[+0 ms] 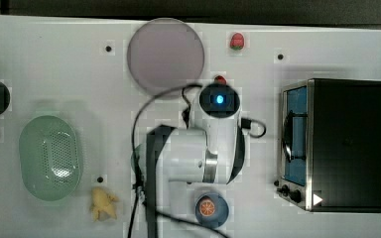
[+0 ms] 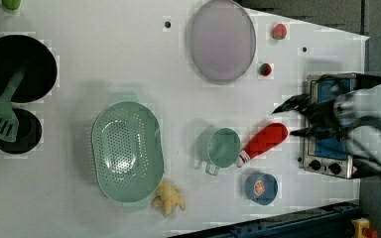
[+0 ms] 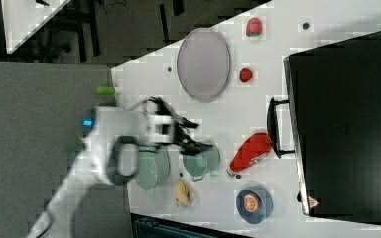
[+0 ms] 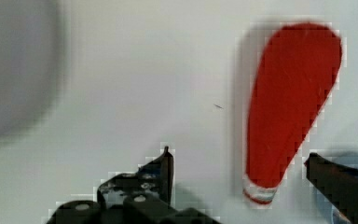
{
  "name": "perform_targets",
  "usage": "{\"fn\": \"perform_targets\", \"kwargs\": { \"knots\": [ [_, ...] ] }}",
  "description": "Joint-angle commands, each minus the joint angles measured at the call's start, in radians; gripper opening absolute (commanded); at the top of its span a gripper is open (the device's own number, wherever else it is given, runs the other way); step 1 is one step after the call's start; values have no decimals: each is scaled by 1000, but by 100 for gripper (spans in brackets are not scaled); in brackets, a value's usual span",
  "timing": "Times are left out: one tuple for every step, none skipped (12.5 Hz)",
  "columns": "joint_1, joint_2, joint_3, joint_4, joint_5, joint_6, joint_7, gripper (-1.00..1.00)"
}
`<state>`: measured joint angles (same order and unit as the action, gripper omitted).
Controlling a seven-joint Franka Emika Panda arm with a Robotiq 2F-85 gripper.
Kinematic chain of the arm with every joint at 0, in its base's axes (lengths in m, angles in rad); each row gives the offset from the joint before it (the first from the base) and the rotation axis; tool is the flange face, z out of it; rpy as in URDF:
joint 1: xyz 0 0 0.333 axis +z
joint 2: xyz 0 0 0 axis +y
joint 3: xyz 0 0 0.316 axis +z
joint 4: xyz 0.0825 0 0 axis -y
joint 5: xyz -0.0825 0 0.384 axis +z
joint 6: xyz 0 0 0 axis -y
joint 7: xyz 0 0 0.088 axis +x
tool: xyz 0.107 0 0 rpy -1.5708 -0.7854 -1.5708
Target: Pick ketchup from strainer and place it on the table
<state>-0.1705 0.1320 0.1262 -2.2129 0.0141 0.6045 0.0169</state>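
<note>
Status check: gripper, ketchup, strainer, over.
Gripper open, holding nothing. Ketchup lying on table beside green cup. Strainer empty.

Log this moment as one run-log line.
ketchup: lying on table, beside cup | strainer: empty | gripper: jaws open, holding nothing, above table

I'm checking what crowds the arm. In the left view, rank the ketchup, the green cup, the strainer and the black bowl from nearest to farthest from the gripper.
Measured from the gripper, open at the left view's right:
1. The ketchup, lying on the table just below-left of the fingers.
2. The green cup, left of the ketchup's cap.
3. The strainer, mid-left, empty.
4. The black bowl, far upper left.
</note>
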Motion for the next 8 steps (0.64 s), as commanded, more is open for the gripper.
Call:
{"fn": "perform_targets", "kwargs": {
  "knots": [
    [5, -106, 23, 195, 1, -135, -5, 100],
    [7, -118, 30, 249, 1, -170, -5, 100],
    [7, -124, 38, 301, 1, -212, -5, 100],
    [7, -125, 43, 352, 1, -278, -5, 100],
    [7, -124, 47, 398, 1, -344, -5, 100],
    [6, -124, 47, 442, 1, -400, -3, 100],
    [4, -124, 45, 476, 1, -455, -3, 100],
    [3, -124, 43, 502, 1, -511, -3, 100]
  ]
}}
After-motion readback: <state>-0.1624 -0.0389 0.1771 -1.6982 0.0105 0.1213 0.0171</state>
